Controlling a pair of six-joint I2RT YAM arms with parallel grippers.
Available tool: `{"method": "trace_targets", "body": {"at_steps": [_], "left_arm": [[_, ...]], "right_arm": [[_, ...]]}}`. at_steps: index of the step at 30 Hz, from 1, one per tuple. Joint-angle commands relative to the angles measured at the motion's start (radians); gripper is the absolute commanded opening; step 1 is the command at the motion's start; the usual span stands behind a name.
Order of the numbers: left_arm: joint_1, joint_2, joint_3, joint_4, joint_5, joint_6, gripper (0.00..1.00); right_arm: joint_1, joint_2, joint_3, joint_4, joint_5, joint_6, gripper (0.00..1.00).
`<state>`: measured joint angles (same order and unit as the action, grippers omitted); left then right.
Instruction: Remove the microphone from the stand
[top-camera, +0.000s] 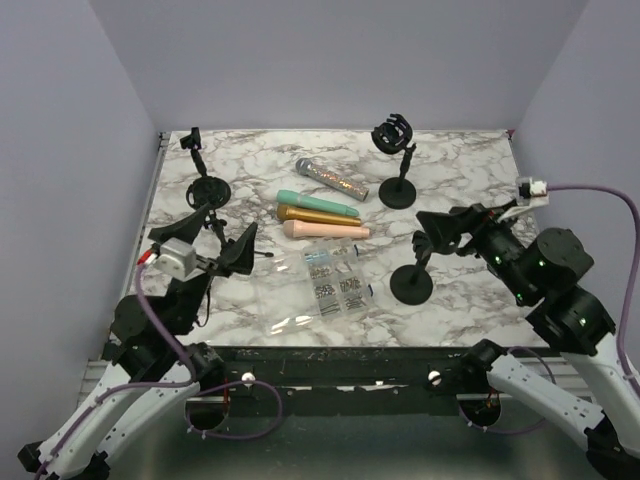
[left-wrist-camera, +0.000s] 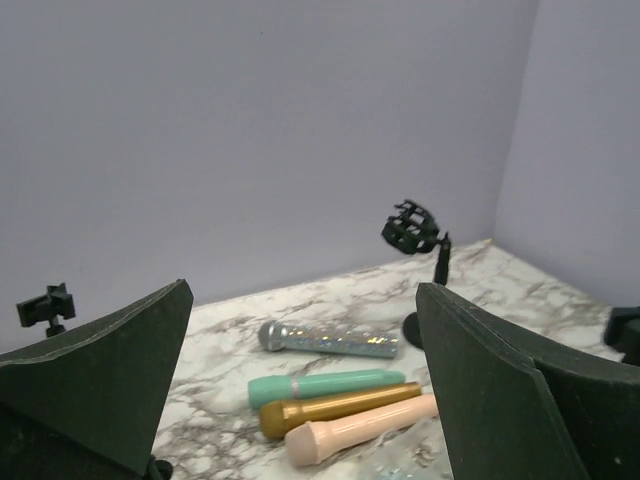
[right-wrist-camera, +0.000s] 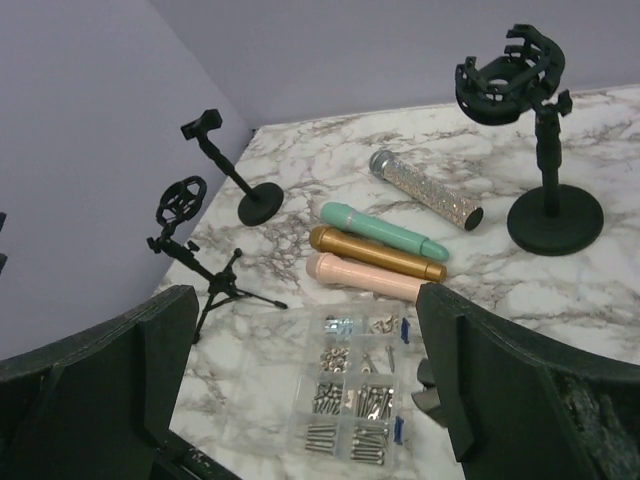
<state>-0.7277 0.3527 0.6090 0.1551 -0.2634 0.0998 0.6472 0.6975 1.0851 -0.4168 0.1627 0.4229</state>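
Your marble table (top-camera: 470, 160) carries everything, and no stand on it holds a microphone. Your left gripper (top-camera: 243, 252) hovers over the near left of the table, fingers wide apart with nothing between them. Your right gripper (top-camera: 428, 238) hangs just beside the round-base stand (top-camera: 412, 284) at the near right, fingers likewise spread and empty. That stand's top is mostly hidden behind the fingers, but the part that shows carries nothing. The shock-mount stand (top-camera: 397, 160) at the back right is bare, as are the tripod stand (top-camera: 203, 222) and the clip stand (top-camera: 205, 172) on the left. A clear parts box (top-camera: 335, 280) sits near the front centre. Four microphones lie flat mid-table: the glitter microphone (top-camera: 330, 178) farthest back, then the teal microphone (top-camera: 317, 204), the gold microphone (top-camera: 318, 214) and the pink microphone (top-camera: 326, 230) close together. Which of them is the task's own you cannot tell. By this layout the removal looks done, and only drawing the arms clear seems left.
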Motion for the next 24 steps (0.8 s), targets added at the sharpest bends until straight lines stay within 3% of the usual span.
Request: {"method": "trace_targets", "body": {"at_steps": [1, 9, 15, 21, 24], "left_arm": [[0.005, -0.184, -0.022, -0.072, 0.047, -0.212, 0.98], [0.004, -0.422, 0.038, -0.376, 0.068, -0.265, 0.98], [0.005, -0.583, 0.047, -0.426, 0.057, -0.275, 0.98], [0.005, -0.590, 0.126, -0.510, -0.018, -0.216, 0.98], [0.005, -0.569, 0.160, -0.543, -0.038, -0.190, 0.98]], "right_arm": [[0.004, -0.129, -0.097, -0.123, 0.067, 0.135, 1.00], [0.003, -0.321, -0.131, -0.237, 0.126, 0.133, 1.00], [0.003, -0.437, -0.090, -0.289, 0.159, 0.149, 1.00], [0.003, -0.583, -0.031, -0.285, 0.253, 0.146, 1.00], [0.003, -0.576, -0.008, -0.332, 0.276, 0.169, 1.00]]}}
